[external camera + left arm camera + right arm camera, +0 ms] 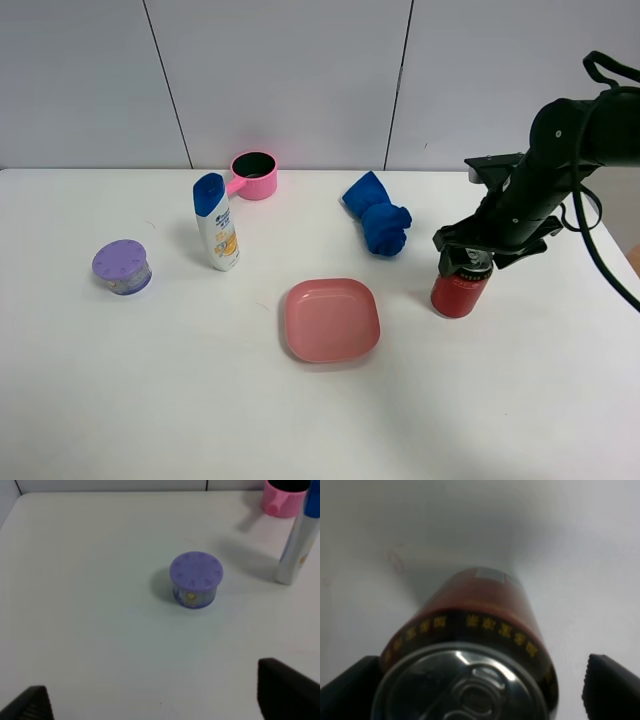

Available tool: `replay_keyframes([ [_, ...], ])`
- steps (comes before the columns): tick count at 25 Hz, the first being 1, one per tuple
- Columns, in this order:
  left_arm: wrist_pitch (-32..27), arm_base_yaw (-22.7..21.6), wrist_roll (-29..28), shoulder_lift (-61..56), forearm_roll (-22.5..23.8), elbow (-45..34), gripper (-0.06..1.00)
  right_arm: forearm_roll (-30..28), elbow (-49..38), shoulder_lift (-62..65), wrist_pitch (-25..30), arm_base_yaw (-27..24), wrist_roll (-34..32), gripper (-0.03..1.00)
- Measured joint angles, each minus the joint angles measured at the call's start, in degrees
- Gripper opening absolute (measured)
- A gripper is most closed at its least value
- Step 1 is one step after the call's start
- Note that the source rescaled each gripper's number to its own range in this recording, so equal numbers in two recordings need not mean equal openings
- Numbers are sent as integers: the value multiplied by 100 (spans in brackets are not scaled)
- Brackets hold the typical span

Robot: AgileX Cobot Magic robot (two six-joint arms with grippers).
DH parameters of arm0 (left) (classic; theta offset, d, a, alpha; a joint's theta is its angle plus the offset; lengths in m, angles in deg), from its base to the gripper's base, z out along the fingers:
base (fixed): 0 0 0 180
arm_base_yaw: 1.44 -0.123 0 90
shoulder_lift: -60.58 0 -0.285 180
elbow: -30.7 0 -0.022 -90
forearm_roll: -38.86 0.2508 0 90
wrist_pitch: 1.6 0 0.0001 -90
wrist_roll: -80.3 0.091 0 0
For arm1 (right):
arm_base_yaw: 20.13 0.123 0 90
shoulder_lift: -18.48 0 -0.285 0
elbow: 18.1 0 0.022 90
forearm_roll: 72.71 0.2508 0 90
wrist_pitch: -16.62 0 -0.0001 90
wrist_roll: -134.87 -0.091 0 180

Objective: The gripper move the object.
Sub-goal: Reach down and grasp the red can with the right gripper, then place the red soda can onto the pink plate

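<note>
The red soda can (pixel 458 294) with a silver top stands upright on the white table (pixel 150 400), right of the pink square plate (pixel 331 320). My right gripper (pixel 466 262) hangs right over the can's top. In the right wrist view the can (pixel 475 615) fills the middle, with the gripper (pixel 480 692) straddling its rim; the black fingers (pixel 612 685) stand on either side, one with a gap to the can. The jaws are open. My left gripper (pixel 155 695) is open and empty above bare table, near a purple-lidded tub (pixel 196 580); the arm is outside the exterior high view.
A white-and-blue shampoo bottle (pixel 216 222) stands at left centre, with a pink pot (pixel 254 175) behind it. A blue cloth (pixel 378 226) lies left of and behind the can. The purple tub (pixel 122 267) sits at the far left.
</note>
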Motion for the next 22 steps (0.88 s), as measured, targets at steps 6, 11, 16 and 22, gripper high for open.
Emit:
replay_keyframes([
  [6,0,0,0,0,0,0,100,148,0,-210,-25,0,139,62],
  [11,0,0,0,0,0,0,100,218,0,-241,-111,0,160,2],
  [16,0,0,0,0,0,0,100,218,0,-241,-158,0,204,2],
  [22,0,0,0,0,0,0,100,218,0,-207,-267,0,209,2],
])
